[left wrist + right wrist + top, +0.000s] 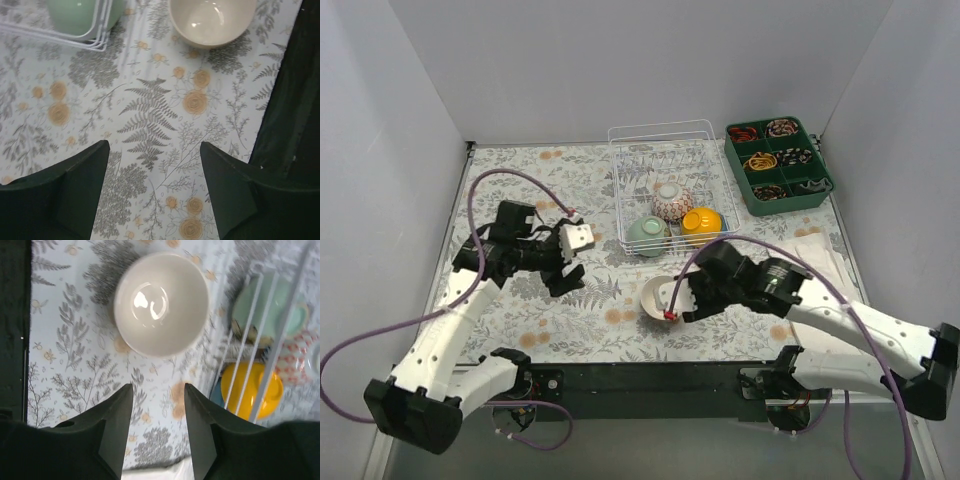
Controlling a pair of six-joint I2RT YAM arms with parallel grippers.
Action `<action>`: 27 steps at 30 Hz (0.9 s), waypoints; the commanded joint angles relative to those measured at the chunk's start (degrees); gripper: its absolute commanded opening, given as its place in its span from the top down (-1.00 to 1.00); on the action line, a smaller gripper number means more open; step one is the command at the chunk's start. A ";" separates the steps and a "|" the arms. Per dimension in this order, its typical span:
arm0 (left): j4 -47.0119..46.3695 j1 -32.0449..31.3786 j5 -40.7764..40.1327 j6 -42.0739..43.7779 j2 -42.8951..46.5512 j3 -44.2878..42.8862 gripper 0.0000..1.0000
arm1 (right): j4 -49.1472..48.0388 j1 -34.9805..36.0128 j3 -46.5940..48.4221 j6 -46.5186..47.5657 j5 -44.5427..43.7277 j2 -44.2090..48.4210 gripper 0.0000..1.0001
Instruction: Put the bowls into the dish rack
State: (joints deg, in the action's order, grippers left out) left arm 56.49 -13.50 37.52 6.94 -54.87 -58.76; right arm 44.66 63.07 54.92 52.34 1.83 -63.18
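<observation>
Inspection of the workspace, taken remotely from all three views.

The dish rack [665, 185] stood at the far middle of the tabletop [520, 310]. I counted three bowls inside it: a red-and-white patterned bowl [670, 198] towards the back, with a pale mint green bowl [648, 233] and an orange-yellow bowl [701, 222] side by side at the near end. From the right wrist, the yellow one showed behind the white rods, and I could not tell whether anything lay beneath it.

A cream bowl [656, 295] sat upright on the tabletop, outside the rack and just in front of its near edge.

The right gripper [156, 405] was beside this bowl on its right side. Its fingers [120, 410] were apart with only the patterned cover between them, and the bowl lay just ahead of the tips, not gripped.

The left gripper [152, 170] was over bare tabletop to the left of the rack. Its fingers [85, 185] were spread wide and held nothing.

A dark green compartmented tray [820, 195] of small items stood at the far right, apart from the rack.
</observation>
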 commanded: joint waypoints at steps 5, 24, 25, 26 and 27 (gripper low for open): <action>0.11 -26.82 -15.27 -13.33 -15.68 -10.74 -0.31 | 4.47 -23.15 5.37 -14.97 5.65 11.84 -0.18; -8.67 -45.56 -22.84 -37.43 -42.68 -23.15 -0.29 | -3.27 -59.01 4.86 -33.61 4.68 19.40 -0.71; -8.76 -46.00 -23.27 -37.44 -43.03 -23.50 -0.29 | -3.44 -59.72 4.50 -33.79 5.29 19.93 -0.71; -9.03 -46.96 -24.15 -37.44 -43.30 -23.68 -0.29 | -3.44 -60.25 3.98 -33.88 6.16 20.81 -0.71; -9.29 -47.41 -24.33 -37.52 -44.00 -24.03 -0.29 | -3.27 -61.21 3.80 -33.88 6.43 21.25 -0.71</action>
State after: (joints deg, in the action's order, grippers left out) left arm 49.63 -58.78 15.11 -28.67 -98.13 -80.03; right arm 43.83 4.43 59.68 21.04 5.06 -44.71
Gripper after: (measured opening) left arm 0.647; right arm 0.854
